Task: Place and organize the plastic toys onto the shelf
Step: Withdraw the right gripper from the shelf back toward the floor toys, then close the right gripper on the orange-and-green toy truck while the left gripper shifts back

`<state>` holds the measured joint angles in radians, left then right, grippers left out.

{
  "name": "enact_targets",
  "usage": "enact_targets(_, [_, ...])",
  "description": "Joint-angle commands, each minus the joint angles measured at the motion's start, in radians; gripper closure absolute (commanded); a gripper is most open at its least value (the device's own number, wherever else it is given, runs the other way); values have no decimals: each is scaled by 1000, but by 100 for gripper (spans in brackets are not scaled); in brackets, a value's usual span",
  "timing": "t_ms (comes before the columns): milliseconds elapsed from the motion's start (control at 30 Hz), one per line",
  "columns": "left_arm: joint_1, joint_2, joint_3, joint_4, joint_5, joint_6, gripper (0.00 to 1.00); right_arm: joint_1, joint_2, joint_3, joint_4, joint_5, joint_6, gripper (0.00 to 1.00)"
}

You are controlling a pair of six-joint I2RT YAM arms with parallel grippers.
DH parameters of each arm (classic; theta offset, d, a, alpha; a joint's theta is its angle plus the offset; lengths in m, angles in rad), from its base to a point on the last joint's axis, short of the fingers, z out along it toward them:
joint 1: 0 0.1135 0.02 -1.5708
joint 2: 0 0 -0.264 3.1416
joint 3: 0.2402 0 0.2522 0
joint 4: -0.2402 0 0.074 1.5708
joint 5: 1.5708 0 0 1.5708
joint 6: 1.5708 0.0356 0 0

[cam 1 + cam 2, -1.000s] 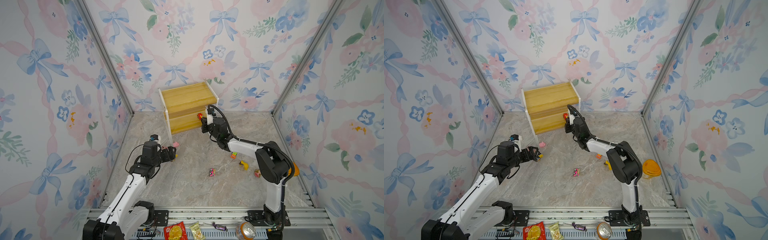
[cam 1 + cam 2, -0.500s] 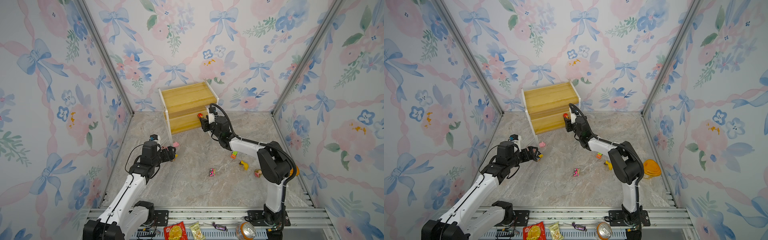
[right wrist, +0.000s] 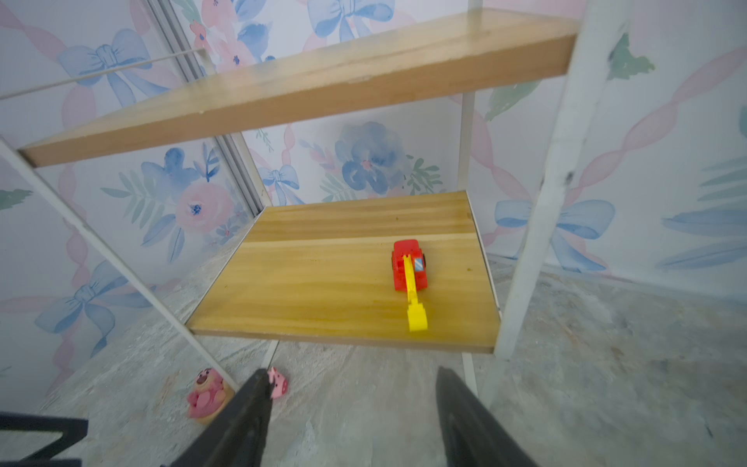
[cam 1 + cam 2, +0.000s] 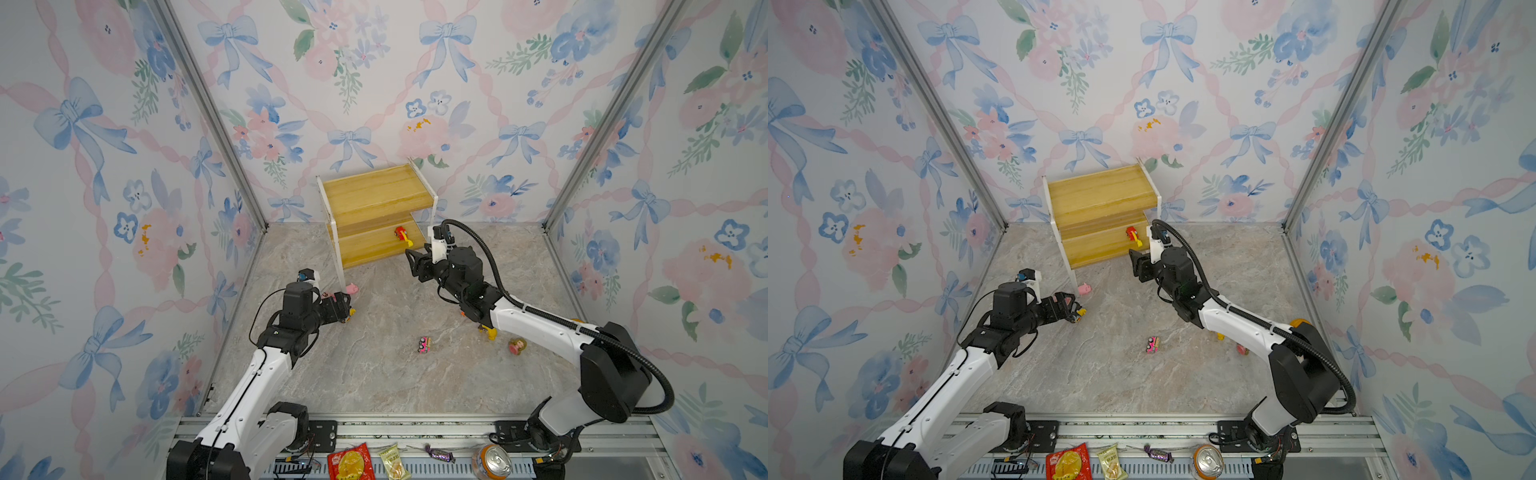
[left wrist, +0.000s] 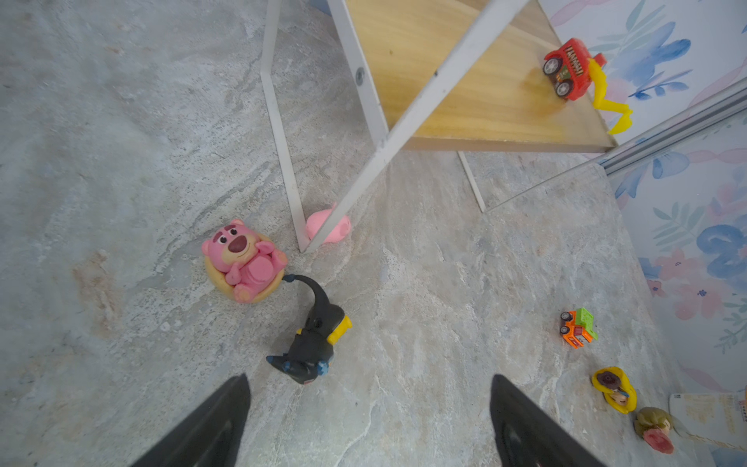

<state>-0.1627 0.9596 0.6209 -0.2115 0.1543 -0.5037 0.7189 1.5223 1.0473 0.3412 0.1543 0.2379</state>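
Note:
The shelf [image 4: 376, 195] stands at the back wall. A red car [image 4: 401, 235] [image 3: 408, 267] rests on its lower board. My right gripper [image 4: 415, 259] [image 3: 349, 376] hangs open and empty just in front of that board. My left gripper [image 4: 343, 307] [image 5: 370, 384] is open above the floor, close behind the black-yellow figure [image 5: 317, 335]. Beside it lie the round pink figure [image 5: 244, 260] and, against the shelf leg, the pink pig [image 4: 352, 288]. A pink car [image 4: 424, 345], a green-orange car [image 5: 578, 327], a yellow-haired figure [image 4: 488, 331] and a doll [image 4: 516, 345] lie on the floor.
Floral walls with metal corner posts close in the marble floor [image 4: 374, 374] on three sides. On the front rail lie snack packets [image 4: 351, 463], a wrapped candy [image 4: 438, 453] and a drink can [image 4: 492, 461]. The right arm [image 4: 540, 328] stretches over the toys on the right.
My right gripper has opened, left the red car on the lower board and drawn back toward the front. The left arm has barely moved.

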Motion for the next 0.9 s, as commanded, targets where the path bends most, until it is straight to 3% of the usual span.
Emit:
enact_targets(0, [11,-2,17,-5,-19,38,5,33,-44,-72,-274,112,123,33])
enact_targets(133, [14,4,2,28,-7,60,5,23,-107,-159,-381,135,221,32])
enact_targets(267, [10,6,-22,65,-9,70,6,-49,-201,-245,-466,99,329,32])
enact_targets(333, [-15,-13,-34,89,-12,71,6,-83,-242,-239,-574,134,375,31])
enact_targets(600, [-320,-59,-27,17,-207,47,6,-146,-321,-264,-721,217,472,33])
enact_targets(667, [-413,-74,-8,-18,-314,-7,6,-127,-332,-271,-712,241,510,34])
enact_targets(867, [-577,-35,38,-26,-468,-92,7,-36,-248,-233,-697,451,623,34])
